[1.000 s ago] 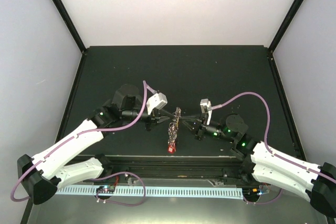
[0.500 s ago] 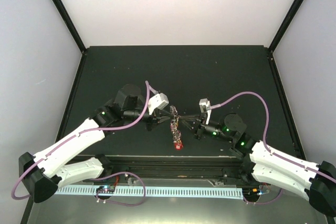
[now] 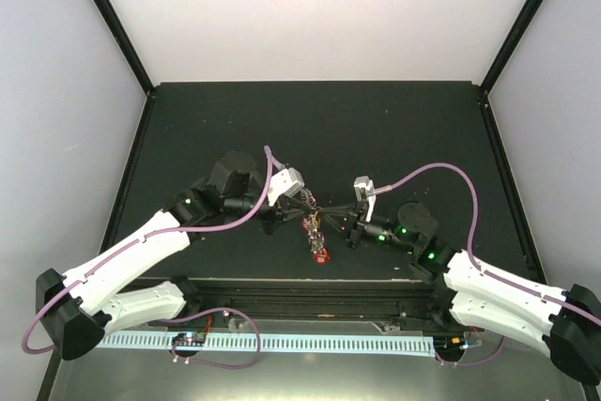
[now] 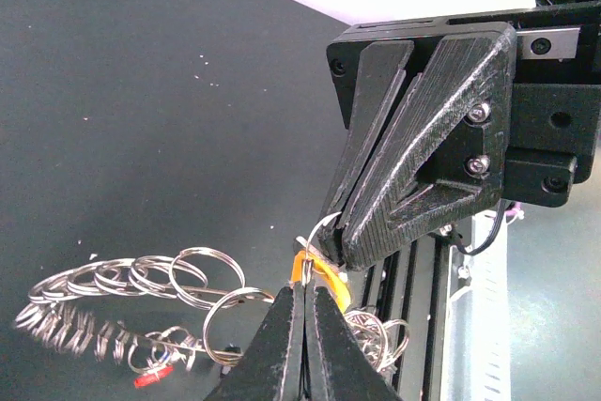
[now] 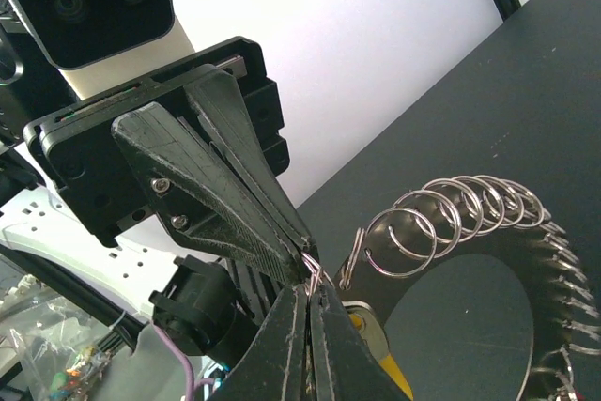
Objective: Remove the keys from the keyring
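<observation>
Where they meet tip to tip near the front edge of the table (image 3: 394,129), the left gripper (image 3: 308,201) and the right gripper (image 3: 331,216) both pinch tight on the thin, shiny wire keyring (image 4: 315,230). Shiny little rings (image 3: 318,234) dangle under it. Flat, dark tabletop stretches wide behind them.

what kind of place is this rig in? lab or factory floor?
Likely an enclosed lab test cell: plain white walls, black frame posts at the corners, and a matte black table with a white slotted strip along the front.
</observation>
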Available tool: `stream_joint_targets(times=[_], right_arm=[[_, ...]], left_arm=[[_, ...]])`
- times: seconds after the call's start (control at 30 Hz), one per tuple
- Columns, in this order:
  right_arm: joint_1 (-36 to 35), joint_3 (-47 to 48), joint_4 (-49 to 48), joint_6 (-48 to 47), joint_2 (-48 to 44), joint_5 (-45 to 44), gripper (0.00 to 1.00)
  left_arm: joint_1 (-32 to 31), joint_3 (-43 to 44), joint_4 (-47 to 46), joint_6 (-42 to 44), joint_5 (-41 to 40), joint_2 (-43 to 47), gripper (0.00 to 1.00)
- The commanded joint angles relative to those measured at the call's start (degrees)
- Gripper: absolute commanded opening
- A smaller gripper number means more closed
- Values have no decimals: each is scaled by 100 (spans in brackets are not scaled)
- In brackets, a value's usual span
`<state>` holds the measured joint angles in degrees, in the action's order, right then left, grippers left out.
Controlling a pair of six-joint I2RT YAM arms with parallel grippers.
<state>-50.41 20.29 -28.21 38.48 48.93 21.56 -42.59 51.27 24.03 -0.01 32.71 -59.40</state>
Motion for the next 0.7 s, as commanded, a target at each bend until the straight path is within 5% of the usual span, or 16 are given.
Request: stream_joint_targets(times=[0.0, 0.67], right_arm=[[-24, 282, -764, -21, -10, 291, 1], [-30, 405, -897, 31, 383, 577, 1]], left_arm=[[-38, 208, 69, 71, -368, -98, 1], [-215, 283, 119, 37, -142, -309, 1]])
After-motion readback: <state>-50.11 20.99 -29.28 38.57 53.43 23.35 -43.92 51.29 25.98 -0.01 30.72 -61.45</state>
